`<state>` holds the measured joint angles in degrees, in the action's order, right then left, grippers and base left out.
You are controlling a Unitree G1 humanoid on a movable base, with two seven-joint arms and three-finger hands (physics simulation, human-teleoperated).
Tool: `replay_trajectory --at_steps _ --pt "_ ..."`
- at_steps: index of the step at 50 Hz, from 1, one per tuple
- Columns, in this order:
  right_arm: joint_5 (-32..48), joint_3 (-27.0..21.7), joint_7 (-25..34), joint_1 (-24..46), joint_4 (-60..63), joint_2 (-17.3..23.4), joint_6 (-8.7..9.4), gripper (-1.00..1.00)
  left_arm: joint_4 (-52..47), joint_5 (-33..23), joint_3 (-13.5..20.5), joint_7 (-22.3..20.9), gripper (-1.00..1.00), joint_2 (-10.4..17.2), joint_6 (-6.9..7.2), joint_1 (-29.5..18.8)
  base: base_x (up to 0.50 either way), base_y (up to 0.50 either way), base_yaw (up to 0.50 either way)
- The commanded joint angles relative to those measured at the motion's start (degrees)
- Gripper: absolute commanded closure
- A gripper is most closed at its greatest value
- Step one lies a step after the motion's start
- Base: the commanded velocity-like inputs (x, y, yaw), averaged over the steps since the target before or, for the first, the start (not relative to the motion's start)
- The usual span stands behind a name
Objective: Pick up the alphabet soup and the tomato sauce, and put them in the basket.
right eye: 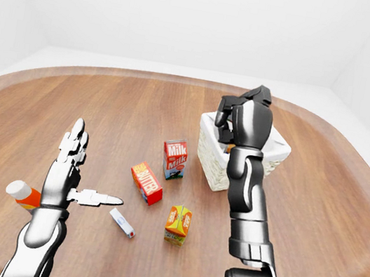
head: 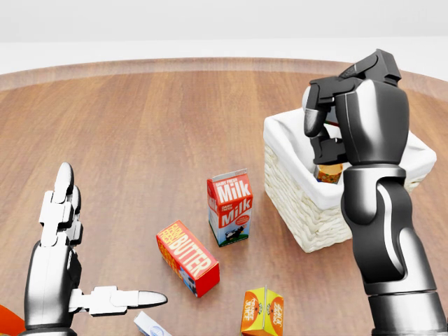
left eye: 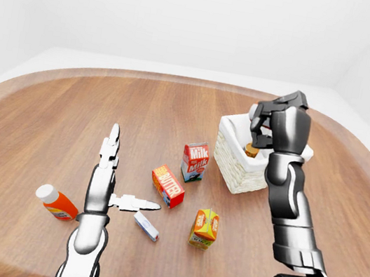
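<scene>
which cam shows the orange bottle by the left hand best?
Left-eye view: the orange bottle lies whole, white cap included, left of the left hand. The right-eye view hides its lower part behind the arm; the head view catches only an orange sliver at bottom left.

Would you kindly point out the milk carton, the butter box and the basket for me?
milk carton [head: 230, 208], head view, on its red printed face.
butter box [head: 187, 258], head view, on its lettered top face.
basket [head: 294, 192], head view, on its woven left wall.

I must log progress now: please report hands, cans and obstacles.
Right hand empty above the basket. One can inside. Left hand open, idle. Nothing blocks the basket.
</scene>
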<state>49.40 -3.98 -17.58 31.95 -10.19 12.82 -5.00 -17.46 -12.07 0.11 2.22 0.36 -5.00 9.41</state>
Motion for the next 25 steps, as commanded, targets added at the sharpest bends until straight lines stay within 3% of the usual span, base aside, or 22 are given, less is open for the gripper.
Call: replay_trajectory --at_steps 1,17,25 --pt "3.7 0.6 -4.9 5.4 -9.8 2.1 0.00 1.00 -0.1 0.3 0.1 0.0 -1.00 0.0 0.00 0.1 0.00 0.00 0.00" --pt "9.1 2.5 -10.9 13.9 -26.0 3.4 0.00 1.00 -0.1 0.3 0.1 0.0 -1.00 0.0 0.00 0.1 0.00 0.00 0.00" --pt "11.6 3.9 -12.4 20.9 -41.1 4.4 0.00 1.00 -0.1 0.3 0.1 0.0 -1.00 0.0 0.00 0.0 0.00 0.00 0.00"
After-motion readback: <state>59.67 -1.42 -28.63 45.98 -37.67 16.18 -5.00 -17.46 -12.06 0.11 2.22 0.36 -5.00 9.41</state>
